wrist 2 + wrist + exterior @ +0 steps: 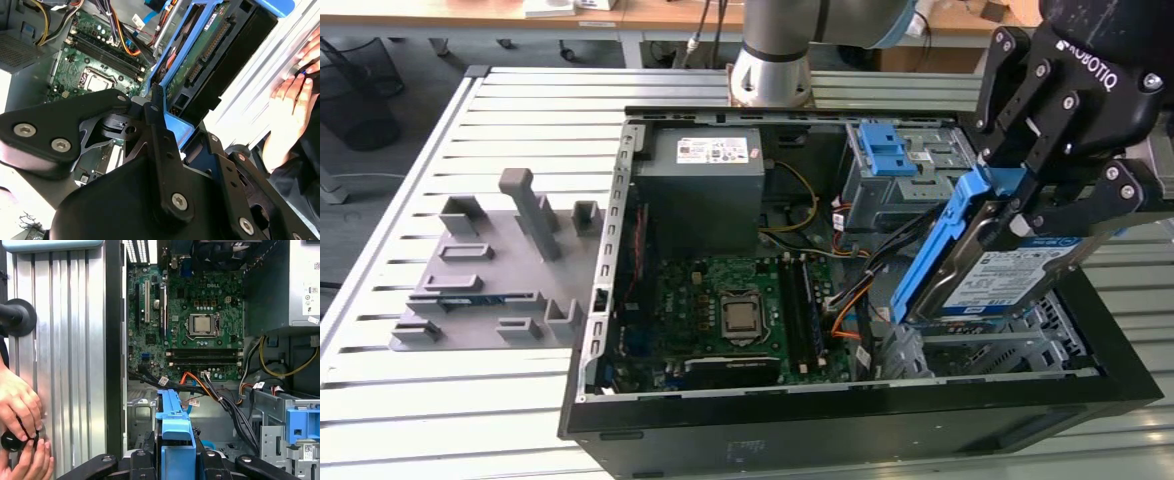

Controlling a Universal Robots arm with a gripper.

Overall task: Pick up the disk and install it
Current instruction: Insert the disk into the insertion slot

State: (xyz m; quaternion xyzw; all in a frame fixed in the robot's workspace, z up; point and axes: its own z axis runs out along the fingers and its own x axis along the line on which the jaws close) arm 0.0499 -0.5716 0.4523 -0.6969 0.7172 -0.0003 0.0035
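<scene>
My gripper [1037, 207] is shut on the disk [1011, 276], a silver hard drive with a white-and-blue label in a blue plastic carrier [942, 245]. I hold it tilted on edge above the open computer case, on the exterior view's right, just over a metal drive bay [994, 350]. In the second wrist view the disk's green circuit-board underside [202, 52] shows beyond my black fingers [152, 107]. The blue carrier [175, 432] rises between my finger links in the first wrist view, with the motherboard [192, 325] beyond it.
The open case [854, 415] holds a grey power-supply box [700, 190], cables and a grey cage with blue latches [894, 160]. A grey fixture [494, 260] lies on the slatted table at the exterior view's left. A person's hands [20, 410] work beside the case.
</scene>
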